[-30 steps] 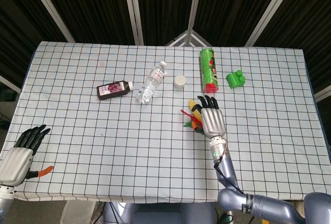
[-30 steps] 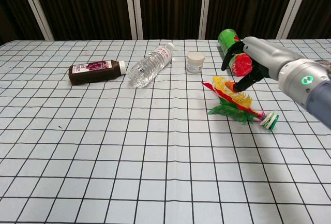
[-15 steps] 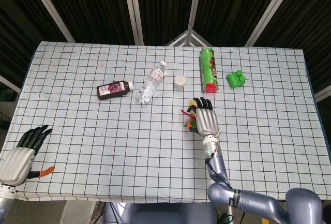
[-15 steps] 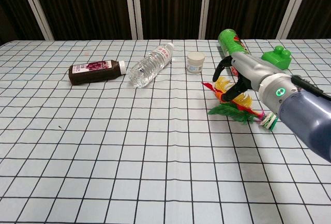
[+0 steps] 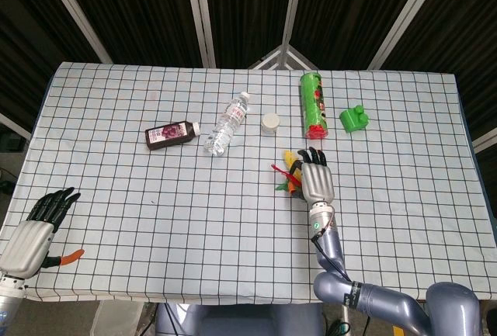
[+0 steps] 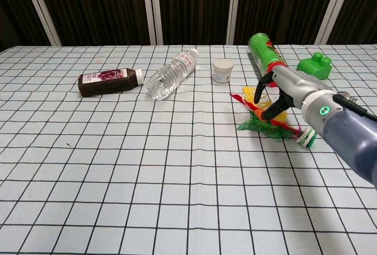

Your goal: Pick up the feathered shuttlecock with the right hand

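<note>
The feathered shuttlecock (image 6: 263,122) lies on its side on the checked tablecloth, red, yellow and green feathers pointing left and its white base (image 6: 307,138) to the right. My right hand (image 6: 281,92) hangs low over the feathers, its fingers (image 6: 271,110) curved down among the yellow ones and spread apart, not closed. From above, the right hand (image 5: 316,181) covers most of the shuttlecock (image 5: 287,174). At the table's near left corner my left hand (image 5: 35,230) hovers with straight fingers and holds nothing.
Behind the shuttlecock lie a green tube can (image 5: 313,105), a green block (image 5: 354,117) and a small white jar (image 5: 270,123). Further left lie a clear water bottle (image 5: 227,124) and a dark juice bottle (image 5: 171,133).
My right hand has come down from above onto the feathers and shifted slightly sideways. The shuttlecock lies where it was. The left hand has barely moved.
</note>
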Controlling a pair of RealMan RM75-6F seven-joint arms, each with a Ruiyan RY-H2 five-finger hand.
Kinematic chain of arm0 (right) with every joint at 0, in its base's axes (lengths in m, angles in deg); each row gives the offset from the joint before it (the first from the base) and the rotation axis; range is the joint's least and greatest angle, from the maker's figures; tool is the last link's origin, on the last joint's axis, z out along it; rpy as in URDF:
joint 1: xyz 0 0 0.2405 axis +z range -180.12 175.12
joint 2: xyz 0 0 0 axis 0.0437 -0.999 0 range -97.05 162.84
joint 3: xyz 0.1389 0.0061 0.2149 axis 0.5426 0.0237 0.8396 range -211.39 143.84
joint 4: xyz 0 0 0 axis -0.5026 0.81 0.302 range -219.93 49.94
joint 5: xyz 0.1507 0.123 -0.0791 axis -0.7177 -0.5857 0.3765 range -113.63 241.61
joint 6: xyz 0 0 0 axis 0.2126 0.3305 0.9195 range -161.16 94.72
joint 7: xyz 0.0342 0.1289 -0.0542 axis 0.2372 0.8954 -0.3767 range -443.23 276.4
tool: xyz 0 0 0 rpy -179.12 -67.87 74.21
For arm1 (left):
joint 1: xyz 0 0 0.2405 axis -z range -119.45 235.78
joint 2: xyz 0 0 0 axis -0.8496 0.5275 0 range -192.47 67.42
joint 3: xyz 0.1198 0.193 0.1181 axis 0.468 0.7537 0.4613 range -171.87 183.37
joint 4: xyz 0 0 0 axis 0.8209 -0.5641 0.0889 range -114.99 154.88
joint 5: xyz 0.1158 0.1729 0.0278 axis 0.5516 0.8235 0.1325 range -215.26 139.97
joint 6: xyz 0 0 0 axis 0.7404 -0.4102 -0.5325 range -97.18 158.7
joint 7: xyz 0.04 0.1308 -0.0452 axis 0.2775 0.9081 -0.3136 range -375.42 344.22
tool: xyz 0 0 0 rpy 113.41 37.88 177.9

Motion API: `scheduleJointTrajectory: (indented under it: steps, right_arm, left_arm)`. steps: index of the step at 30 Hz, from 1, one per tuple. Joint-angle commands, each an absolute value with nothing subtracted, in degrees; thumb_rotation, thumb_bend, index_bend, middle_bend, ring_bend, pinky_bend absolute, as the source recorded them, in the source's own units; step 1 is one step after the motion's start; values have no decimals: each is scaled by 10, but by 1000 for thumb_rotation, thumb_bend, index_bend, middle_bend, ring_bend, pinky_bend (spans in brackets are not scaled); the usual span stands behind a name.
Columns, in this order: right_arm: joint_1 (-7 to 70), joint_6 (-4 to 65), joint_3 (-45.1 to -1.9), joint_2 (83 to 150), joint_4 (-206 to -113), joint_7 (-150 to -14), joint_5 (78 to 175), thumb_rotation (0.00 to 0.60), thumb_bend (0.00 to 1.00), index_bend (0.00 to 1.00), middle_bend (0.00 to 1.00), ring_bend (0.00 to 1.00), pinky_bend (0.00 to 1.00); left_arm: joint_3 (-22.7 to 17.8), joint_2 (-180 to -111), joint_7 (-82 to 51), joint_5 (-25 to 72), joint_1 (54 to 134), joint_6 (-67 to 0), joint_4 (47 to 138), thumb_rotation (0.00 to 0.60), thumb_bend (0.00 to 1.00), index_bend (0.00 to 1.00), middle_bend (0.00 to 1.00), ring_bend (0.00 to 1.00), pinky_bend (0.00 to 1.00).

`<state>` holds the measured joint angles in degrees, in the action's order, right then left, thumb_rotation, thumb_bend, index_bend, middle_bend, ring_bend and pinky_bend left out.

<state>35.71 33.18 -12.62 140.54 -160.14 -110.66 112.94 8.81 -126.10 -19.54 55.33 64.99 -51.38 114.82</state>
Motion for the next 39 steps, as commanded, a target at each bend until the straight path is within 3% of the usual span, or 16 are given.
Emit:
scheduleJointTrajectory:
  steps: [1, 14, 20, 24, 32, 39]
  right_arm:
    - [356, 330, -129, 1409, -1599, -1101, 1129, 600, 400, 527, 201, 0, 0]
    - [365, 322, -124, 1430, -1561, -1091, 1126, 600, 401, 527, 201, 0, 0]
    - [361, 317, -127, 1428, -1562, -1079, 1129, 600, 546, 581, 211, 0, 0]
    - [355, 322, -132, 1419, -1584, -1077, 1137, 600, 582, 598, 213, 0, 0]
    - [327, 356, -144, 1356, -1693, -1075, 1171, 600, 583, 599, 214, 0, 0]
    - [275, 406, -151, 1242, -1815, -1071, 1207, 600, 584, 599, 214, 0, 0]
  left_arm:
    - [88, -1261, -194, 553, 651, -513, 1149, 600, 0, 0, 0, 0, 0]
    - [87, -1262, -196, 551, 653, -510, 1152, 600, 0, 0, 0, 0, 0]
    - [87, -1261, -197, 549, 655, -507, 1153, 600, 0, 0, 0, 0, 0]
    - [87, -1261, -196, 548, 655, -505, 1154, 600, 0, 0, 0, 0, 0]
    - [89, -1260, -195, 550, 654, -507, 1154, 600, 0, 0, 0, 0, 0]
    - [90, -1260, -186, 552, 651, -511, 1154, 600, 0, 0, 0, 0, 0]
